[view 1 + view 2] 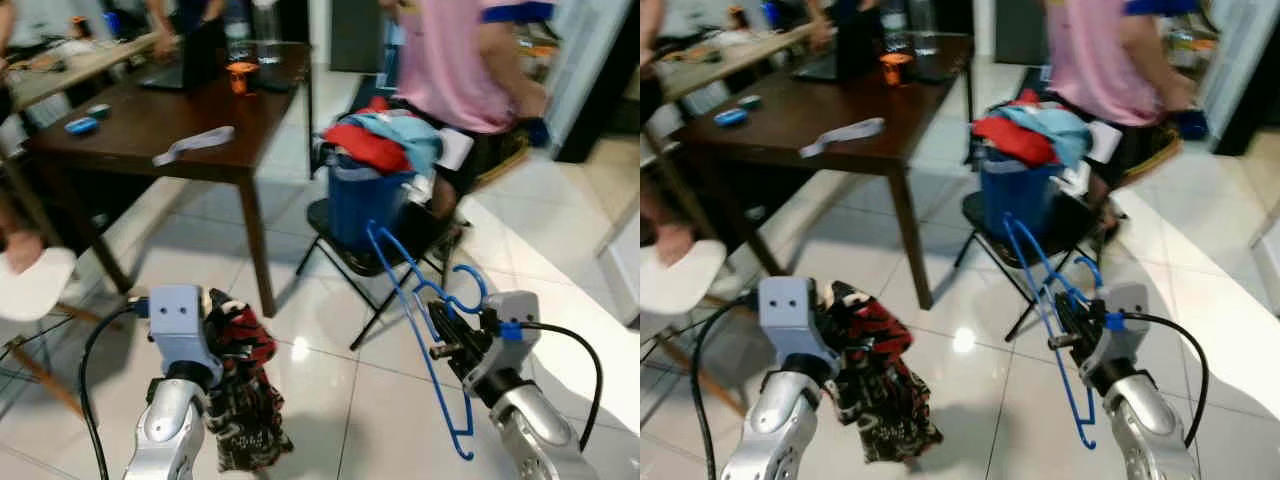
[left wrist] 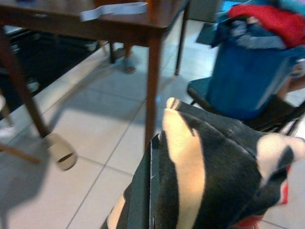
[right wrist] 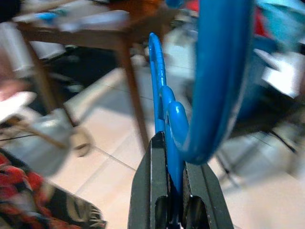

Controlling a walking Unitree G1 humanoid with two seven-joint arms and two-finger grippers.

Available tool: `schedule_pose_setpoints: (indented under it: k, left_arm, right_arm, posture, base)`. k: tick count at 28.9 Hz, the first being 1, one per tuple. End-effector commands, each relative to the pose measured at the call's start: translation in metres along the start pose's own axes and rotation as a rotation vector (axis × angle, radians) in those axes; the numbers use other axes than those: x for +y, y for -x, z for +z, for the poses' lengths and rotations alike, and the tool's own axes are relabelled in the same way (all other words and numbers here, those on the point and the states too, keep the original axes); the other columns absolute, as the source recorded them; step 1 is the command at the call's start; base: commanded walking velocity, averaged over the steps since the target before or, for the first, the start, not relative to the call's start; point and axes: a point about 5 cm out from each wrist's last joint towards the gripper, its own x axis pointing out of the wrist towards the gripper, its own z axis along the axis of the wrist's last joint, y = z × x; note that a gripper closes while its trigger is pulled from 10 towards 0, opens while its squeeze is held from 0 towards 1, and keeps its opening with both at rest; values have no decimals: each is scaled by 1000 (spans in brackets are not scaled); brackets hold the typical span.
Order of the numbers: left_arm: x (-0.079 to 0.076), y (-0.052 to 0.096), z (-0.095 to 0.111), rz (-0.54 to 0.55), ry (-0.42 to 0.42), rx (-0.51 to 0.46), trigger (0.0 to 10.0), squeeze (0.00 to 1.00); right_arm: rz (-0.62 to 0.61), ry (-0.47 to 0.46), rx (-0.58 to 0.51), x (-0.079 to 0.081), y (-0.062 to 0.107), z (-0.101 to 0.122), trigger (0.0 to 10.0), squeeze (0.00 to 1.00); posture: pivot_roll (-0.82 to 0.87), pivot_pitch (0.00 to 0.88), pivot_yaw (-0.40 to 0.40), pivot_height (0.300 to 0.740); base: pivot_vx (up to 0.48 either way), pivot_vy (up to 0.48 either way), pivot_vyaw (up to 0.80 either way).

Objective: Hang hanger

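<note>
A black folding chair (image 1: 345, 255) stands on the white tile floor (image 1: 330, 400) in front of the robot, and on its seat sits a blue bucket (image 1: 365, 205) heaped with red and light blue clothes (image 1: 385, 135). Just behind the chair a person in a pink shirt (image 1: 455, 60) sits or bends; the picture is blurred there. To the left of the chair is a dark wooden table (image 1: 170, 125), and its near leg (image 1: 255, 235) stands close beside the chair. On the table lie a white strap (image 1: 195, 143), an orange cup (image 1: 240, 77) and a small blue thing (image 1: 82, 125). Further left of the table the edge of a white seat (image 1: 35, 285) shows.

The right gripper (image 1: 445, 325) is low, to the right of the chair and nearer to the robot, and its jaws are pressed together on the blue hanger (image 1: 425, 330). The hanger hangs slanted, its top reaching toward the bucket. The right wrist view shows the blue plastic squeezed between the two black fingers (image 3: 152, 191).

The left gripper (image 1: 235, 345) is to the left of the chair, below the table leg, and holds a red, black and cream patterned cloth (image 1: 245, 400) that hangs down. In the left wrist view the cloth covers the fingers, so the width of the jaws cannot be told. That view also shows a beige slipper (image 2: 62, 150) under the table.

Open floor lies between both grippers and the chair.
</note>
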Motion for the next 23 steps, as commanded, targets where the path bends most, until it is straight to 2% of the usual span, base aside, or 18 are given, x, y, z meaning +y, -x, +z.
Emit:
schedule_pose_setpoints:
  k: [1, 4, 23]
  left_arm:
    - [-1, 1, 2, -4, -3, -11, 10000, 0]
    - [-1, 1, 3, -10, -2, -17, 10000, 0]
    - [1, 0, 14, -27, -21, -67, 10000, 0]
  right_arm:
    - [-6, -2, 18, -1, 3, -4, 10000, 0]
    - [-3, 1, 18, -1, 3, -3, 10000, 0]
    - [73, -25, -23, 1, 0, 4, 10000, 0]
  posture:
    - [30, 47, -8, 740]
    - [30, 48, -8, 740]
    - [40, 52, -15, 740]
  base:
    - [0, 0, 725]
    - [0, 0, 725]
    - [338, 0, 0]
